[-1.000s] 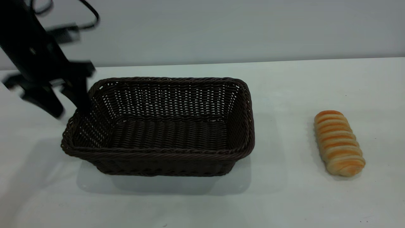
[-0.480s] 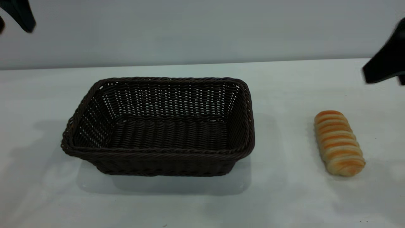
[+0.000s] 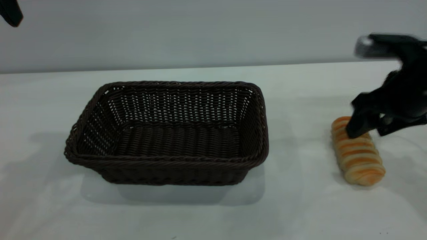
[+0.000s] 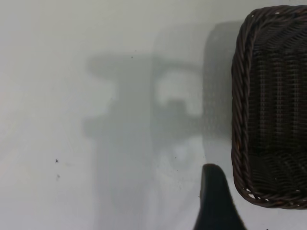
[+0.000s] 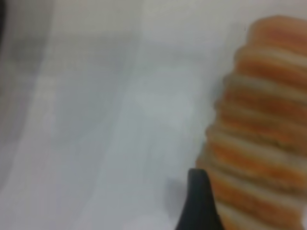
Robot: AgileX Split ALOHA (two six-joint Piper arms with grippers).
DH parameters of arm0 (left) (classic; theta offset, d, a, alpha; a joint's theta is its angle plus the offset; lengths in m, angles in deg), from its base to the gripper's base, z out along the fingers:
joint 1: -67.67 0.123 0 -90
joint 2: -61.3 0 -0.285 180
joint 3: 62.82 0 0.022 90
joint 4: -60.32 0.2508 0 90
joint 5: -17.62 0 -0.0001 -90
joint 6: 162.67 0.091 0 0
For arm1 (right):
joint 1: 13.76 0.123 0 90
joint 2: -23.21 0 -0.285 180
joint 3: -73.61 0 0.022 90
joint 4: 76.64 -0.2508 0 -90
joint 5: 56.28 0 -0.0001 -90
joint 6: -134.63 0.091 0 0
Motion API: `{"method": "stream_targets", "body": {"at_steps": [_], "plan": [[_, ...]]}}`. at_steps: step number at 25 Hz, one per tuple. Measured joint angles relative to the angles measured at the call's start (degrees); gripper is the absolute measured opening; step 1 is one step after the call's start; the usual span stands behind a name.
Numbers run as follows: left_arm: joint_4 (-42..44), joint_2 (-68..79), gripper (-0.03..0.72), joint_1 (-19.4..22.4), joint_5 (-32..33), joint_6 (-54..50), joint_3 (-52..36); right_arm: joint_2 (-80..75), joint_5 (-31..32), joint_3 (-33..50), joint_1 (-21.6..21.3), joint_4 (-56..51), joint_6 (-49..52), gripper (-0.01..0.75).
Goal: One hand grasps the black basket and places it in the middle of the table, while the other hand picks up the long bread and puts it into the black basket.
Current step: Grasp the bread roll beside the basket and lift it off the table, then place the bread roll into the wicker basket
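Observation:
The black basket (image 3: 166, 133) stands empty on the white table (image 3: 300, 206), left of the middle; its rim also shows in the left wrist view (image 4: 240, 96). The long bread (image 3: 358, 156) lies on the table to its right. My right gripper (image 3: 370, 130) is open and low over the bread's far end, with one finger on each side. In the right wrist view one finger (image 5: 199, 203) sits right beside the bread (image 5: 264, 129). My left gripper (image 3: 10, 13) is raised at the upper left corner, clear of the basket; its shadow shows two fingers apart.
The left wrist view shows one finger (image 4: 214, 196) above bare table beside the basket's end. A grey wall runs behind the table's far edge (image 3: 213, 68). Bare table lies between basket and bread.
My left gripper let go of the basket's left rim and rose to the upper left corner. My right gripper came in from the right and dropped over the bread's far end. Basket and bread stayed put.

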Motion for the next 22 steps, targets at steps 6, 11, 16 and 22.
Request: {"method": "stream_targets", "body": {"at_steps": [6, 11, 16, 22], "plan": [[-0.7, 0.0, 0.519, 0.0, 0.7, 0.2, 0.0, -6.5, -5.0, -1.1, 1.0, -0.6, -0.4, 0.413], [-0.8, -0.1, 0.519, 0.0, 1.1, 0.2, 0.0, -4.0, -3.7, -1.1, 1.0, -0.6, -0.4, 0.096], [-0.8, -0.1, 0.519, 0.0, 1.1, 0.2, 0.0, 6.8, 1.3, -2.0, 1.4, -0.6, -0.4, 0.046], [-0.8, -0.1, 0.513, 0.0, 1.5, 0.2, 0.0, 8.7, 11.7, -11.2, 12.3, -1.2, 1.2, 0.046]]}}
